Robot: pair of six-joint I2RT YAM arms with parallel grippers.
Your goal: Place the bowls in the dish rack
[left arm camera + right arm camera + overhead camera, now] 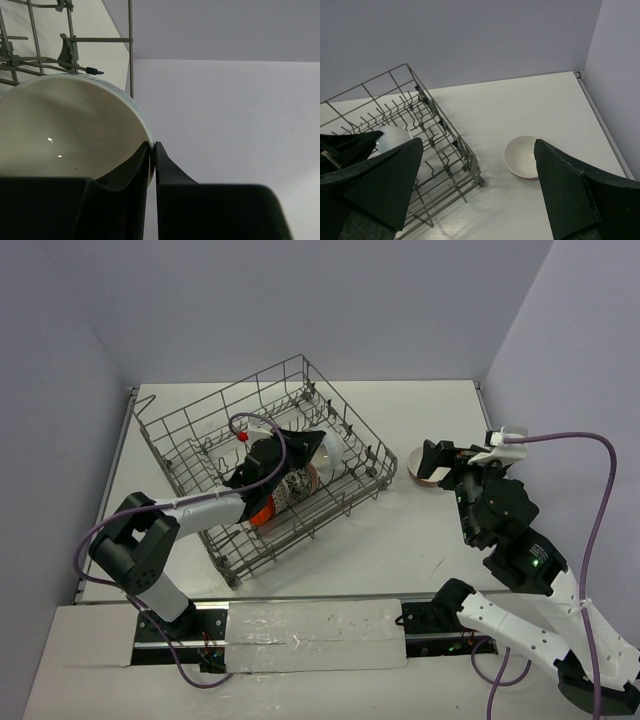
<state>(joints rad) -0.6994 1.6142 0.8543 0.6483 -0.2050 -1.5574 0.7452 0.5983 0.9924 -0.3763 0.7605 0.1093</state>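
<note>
Two bowls show only in the top view, low in the dish rack [190, 455]: an orange-red bowl [262, 510] and a patterned bowl [300, 486]. The left wrist view shows the left hand [152, 146] pinched on the rim of a white bowl [70, 130] inside the rack, with that arm stretched across it. The right wrist view shows the right hand [477, 145] spread wide above a white-inside bowl [521, 156], which sits on the table [520, 100] near the rack's corner.

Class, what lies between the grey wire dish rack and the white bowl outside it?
Only bare white table separates rack from bowl; right wrist view shows it.
</note>
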